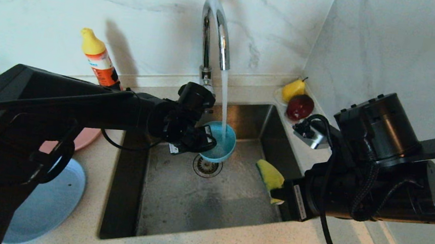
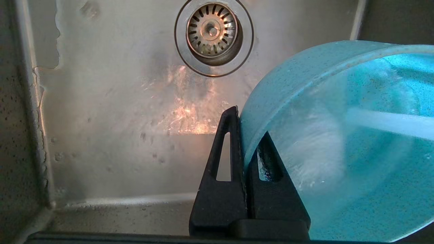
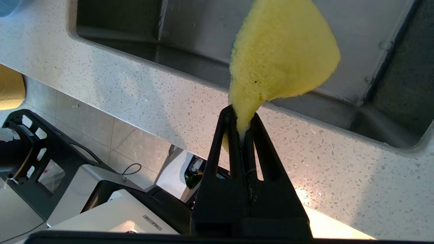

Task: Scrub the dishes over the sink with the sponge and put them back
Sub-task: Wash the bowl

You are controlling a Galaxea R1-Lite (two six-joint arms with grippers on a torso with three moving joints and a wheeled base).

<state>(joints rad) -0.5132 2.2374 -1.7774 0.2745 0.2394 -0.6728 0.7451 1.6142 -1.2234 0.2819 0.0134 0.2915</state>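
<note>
Left gripper [image 2: 249, 149] pinches bowl [image 1: 219, 143] rim under tap, 12 o'clock of drain | wet, slippery, light | right gripper [image 3: 241, 132] clamps soft sponge [image 3: 281, 54] edge, 3 o'clock.

bowl [image 1: 220, 143] over sink [image 1: 176, 199], sponge [image 1: 270, 176] to its right

Brushed steel sink [image 1: 176, 199], foam sponge [image 1: 270, 176]

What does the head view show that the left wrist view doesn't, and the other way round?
Only the head view: the tap, the right gripper shut on the sponge, the pink plate and pale-blue plate.
Only the left wrist view: a close-up of the left gripper pinching the rim.
Both: the teal bowl under running water, the drain strainer.
</note>
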